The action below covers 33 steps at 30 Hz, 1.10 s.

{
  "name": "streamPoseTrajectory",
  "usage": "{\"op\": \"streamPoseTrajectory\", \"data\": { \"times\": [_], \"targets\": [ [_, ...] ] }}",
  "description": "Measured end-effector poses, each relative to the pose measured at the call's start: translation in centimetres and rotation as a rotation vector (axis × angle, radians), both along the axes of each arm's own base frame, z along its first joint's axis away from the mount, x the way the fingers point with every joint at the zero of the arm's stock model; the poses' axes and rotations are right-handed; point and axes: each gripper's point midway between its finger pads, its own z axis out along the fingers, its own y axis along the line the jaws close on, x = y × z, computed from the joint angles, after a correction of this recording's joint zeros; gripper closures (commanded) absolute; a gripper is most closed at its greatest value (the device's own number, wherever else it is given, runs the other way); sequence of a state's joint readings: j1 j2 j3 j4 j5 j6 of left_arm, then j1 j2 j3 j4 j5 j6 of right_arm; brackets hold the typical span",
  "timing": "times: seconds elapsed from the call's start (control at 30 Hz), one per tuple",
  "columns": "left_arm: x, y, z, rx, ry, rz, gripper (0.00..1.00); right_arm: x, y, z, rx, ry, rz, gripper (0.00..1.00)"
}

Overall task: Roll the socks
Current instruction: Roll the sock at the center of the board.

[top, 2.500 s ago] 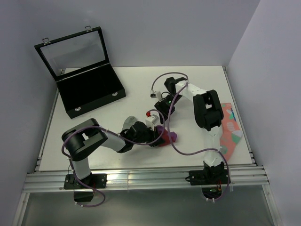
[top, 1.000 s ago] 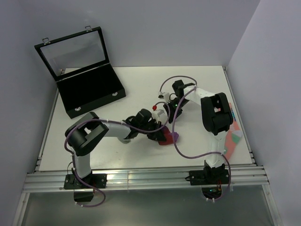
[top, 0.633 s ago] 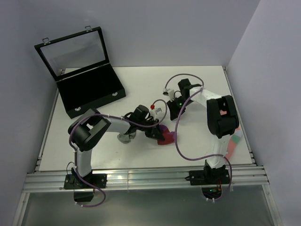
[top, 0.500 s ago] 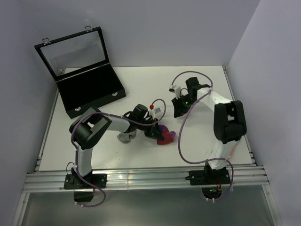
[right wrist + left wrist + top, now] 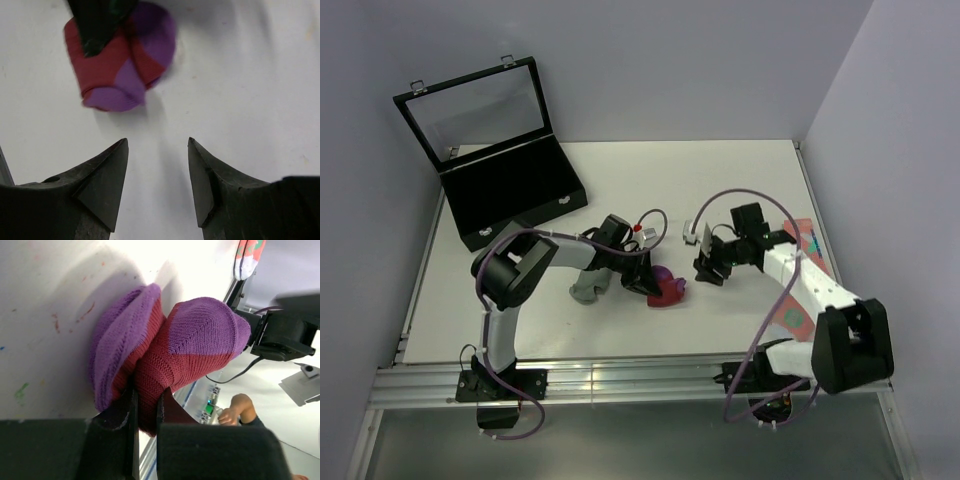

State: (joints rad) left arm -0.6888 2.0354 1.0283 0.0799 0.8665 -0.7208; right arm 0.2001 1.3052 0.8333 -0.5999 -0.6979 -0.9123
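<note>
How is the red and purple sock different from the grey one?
The red and purple sock is two-coloured and bunched into a ball; the grey sock is plain. The left arm's jaws pinch the red one; nothing grips the grey one. Both lie on the white table.

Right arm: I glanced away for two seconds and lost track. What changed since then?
The right gripper drew back from the magenta-red sock toward the right and opened. The left gripper still pinches that rolled sock in place; the black case stayed put.
</note>
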Motion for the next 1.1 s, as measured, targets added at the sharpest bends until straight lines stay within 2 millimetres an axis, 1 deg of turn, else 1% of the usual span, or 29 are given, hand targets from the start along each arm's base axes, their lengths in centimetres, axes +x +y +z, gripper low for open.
{"op": "streamPoseTrajectory", "data": {
  "times": [0.03,0.1,0.17,0.27,0.37,0.57,0.7,0.93,1.1],
  "targets": [
    [0.0,0.1,0.0,0.005,0.011,0.000,1.00,-0.8,0.2,-0.4,-0.007,-0.029,0.033,0.39],
    [0.0,0.2,0.0,0.013,0.028,-0.001,1.00,-2.3,0.4,-0.9,-0.017,-0.082,0.083,0.36],
    [0.0,0.2,0.0,0.021,0.041,-0.002,1.00,-3.6,0.9,-0.8,-0.026,-0.153,0.143,0.36],
    [0.0,0.2,-0.1,0.028,0.056,-0.006,1.00,-4.2,2.2,0.0,-0.027,-0.248,0.218,0.36],
    [0.0,0.3,-0.1,0.033,0.067,-0.006,1.00,-4.9,3.6,0.2,-0.027,-0.317,0.290,0.34],
    [-0.2,0.5,-0.1,0.035,0.085,-0.015,1.00,-7.3,4.8,-2.0,-0.064,-0.357,0.398,0.32],
    [-0.3,0.5,-0.1,0.026,0.096,-0.025,1.00,-7.7,5.4,-2.5,-0.088,-0.396,0.434,0.32],
    [-0.4,0.7,-0.1,0.030,0.110,-0.031,1.00,-7.3,6.9,-2.8,-0.117,-0.494,0.467,0.32],
    [-0.3,0.8,-0.1,0.031,0.120,-0.031,1.00,-7.4,7.4,-4.3,-0.165,-0.490,0.493,0.33]
  ]
}}
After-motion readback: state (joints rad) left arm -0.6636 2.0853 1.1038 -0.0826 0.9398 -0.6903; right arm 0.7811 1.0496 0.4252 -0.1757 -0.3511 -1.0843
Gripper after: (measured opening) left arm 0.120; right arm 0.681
